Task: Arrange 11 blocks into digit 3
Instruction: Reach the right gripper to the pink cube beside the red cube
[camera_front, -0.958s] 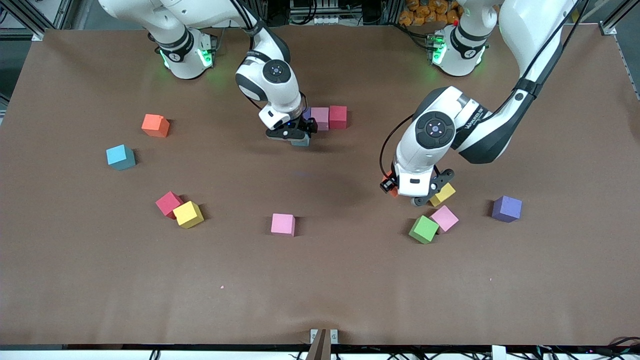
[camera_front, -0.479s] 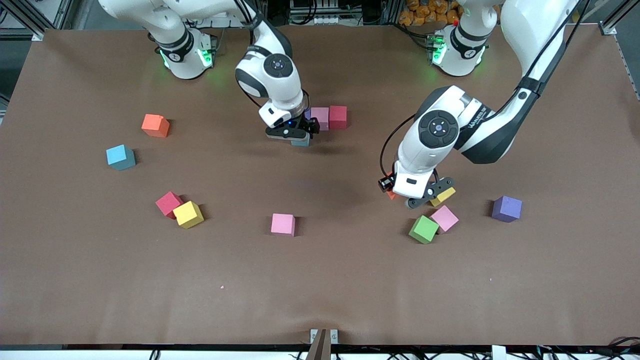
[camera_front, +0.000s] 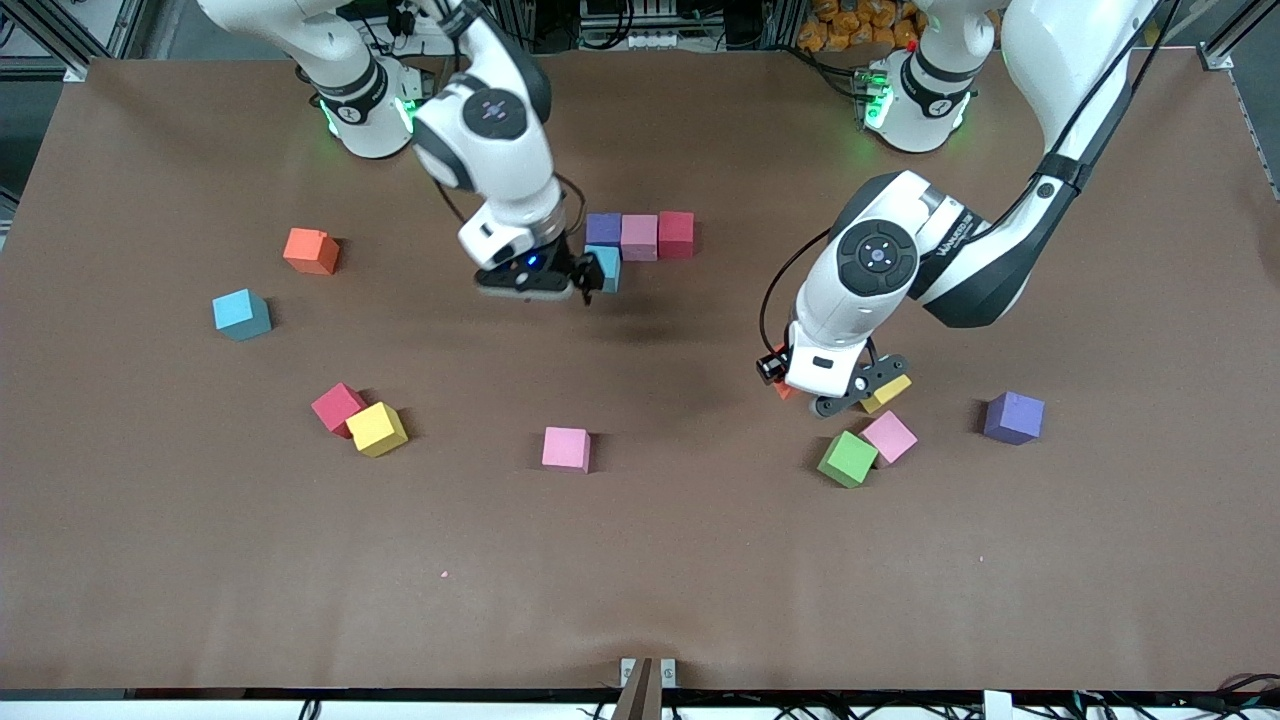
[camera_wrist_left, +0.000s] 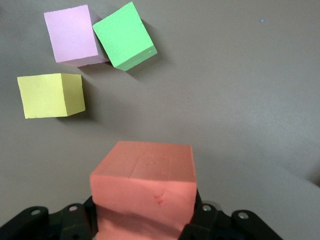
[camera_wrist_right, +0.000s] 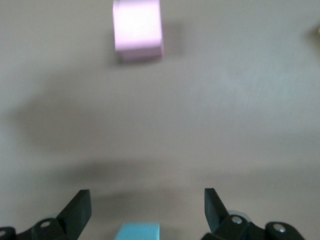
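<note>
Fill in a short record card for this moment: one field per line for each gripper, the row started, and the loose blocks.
left gripper: shut on orange-red block, above the table near yellow block
right gripper: open, beside blue block
row started: purple block, pink block, red block touching side by side; blue block nearer the front camera, under the purple
loose blocks: green block touching pink cube; others scattered

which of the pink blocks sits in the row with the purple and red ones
The pink block between the purple block and red block; the other two pinks lie nearer the camera.
</note>
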